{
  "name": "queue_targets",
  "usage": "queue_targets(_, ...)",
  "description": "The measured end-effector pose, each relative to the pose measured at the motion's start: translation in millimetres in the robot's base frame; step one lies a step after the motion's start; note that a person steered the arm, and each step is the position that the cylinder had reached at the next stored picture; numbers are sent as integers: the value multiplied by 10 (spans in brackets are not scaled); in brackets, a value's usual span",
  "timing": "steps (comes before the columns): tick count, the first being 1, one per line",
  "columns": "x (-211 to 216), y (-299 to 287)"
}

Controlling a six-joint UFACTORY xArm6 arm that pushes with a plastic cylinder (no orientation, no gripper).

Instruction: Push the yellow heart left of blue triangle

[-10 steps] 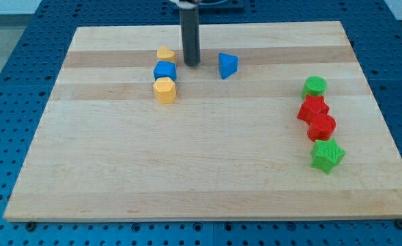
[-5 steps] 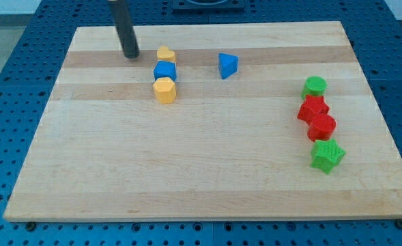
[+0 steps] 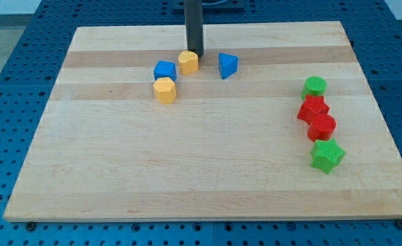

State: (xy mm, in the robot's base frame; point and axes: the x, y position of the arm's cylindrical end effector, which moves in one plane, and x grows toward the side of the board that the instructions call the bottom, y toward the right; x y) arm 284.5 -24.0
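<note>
Rod and blocks share the top part of our desk (image 3: 207,171). Our arm carries no claw, so nothing can stand apart or clamp; it ends in my tip (image 3: 195,54), which rests just above the yellow heart (image 3: 188,62), touching or nearly so. This heart sits left of the blue triangle (image 3: 228,65), between it and a blue block (image 3: 164,70). A second yellow block (image 3: 164,89) lies below. Near the view's right we see a green cylinder (image 3: 315,86), two red blocks (image 3: 313,108) (image 3: 322,126) and a green star (image 3: 327,156).
</note>
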Motion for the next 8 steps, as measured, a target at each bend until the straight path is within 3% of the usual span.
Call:
queue_targets(1, 0, 54)
queue_targets(3, -174, -527)
queue_targets(4, 7, -667)
queue_targets(5, 284, -624)
queue_targets(8, 284, 5)
